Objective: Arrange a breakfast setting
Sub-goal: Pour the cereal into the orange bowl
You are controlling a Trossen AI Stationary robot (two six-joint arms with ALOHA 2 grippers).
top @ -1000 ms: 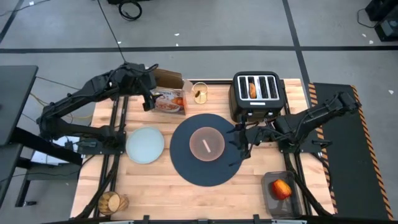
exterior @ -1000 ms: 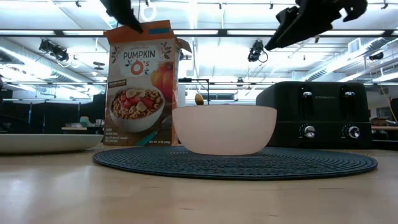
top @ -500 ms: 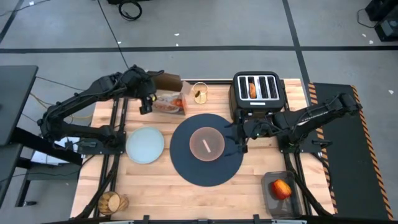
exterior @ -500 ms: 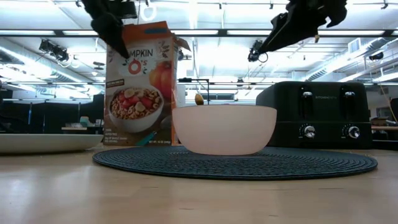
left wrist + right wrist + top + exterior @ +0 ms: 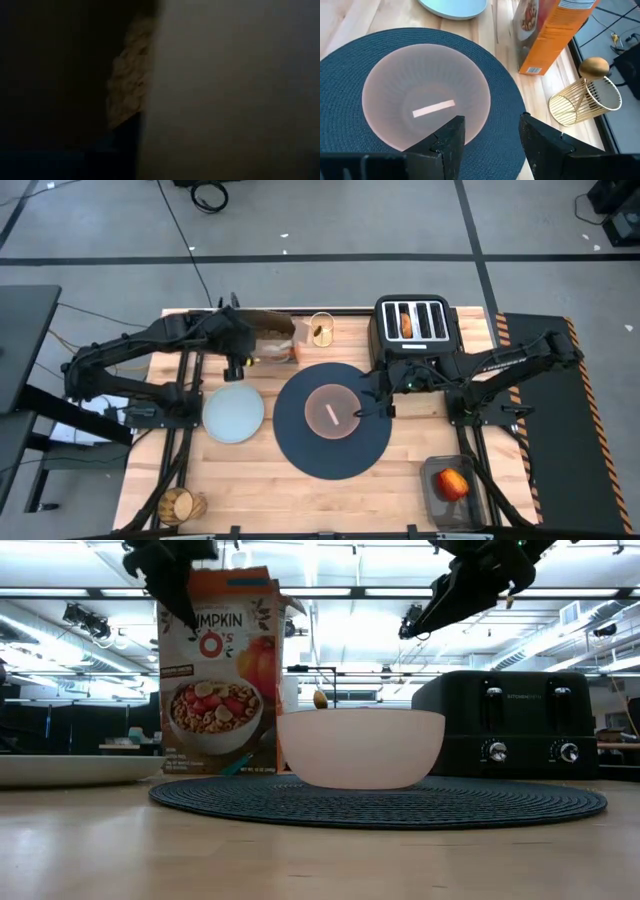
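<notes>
Pinkish bowl [image 5: 361,747] sits mid navy placemat [image 5: 380,803], right gripper [image 5: 487,131] hovering over it, jaws parted, empty. Behind, left gripper [image 5: 236,350] is at the cereal box [image 5: 272,340], can't tell if clenched. Light, crushable cardboard: pinch the sides gently.

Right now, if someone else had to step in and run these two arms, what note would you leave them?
Left claw: at the orange cereal box, closing around its top; grip not confirmed.
Right claw: open, empty, hovering over the pinkish bowl.
Done: bowl sits centred on the navy placemat.
Left: pale blue-grey plate lies off the mat beside it; bagel is in the toaster; red apple is in a dark tray at the table's near right corner; bowl holds no cereal.
</notes>
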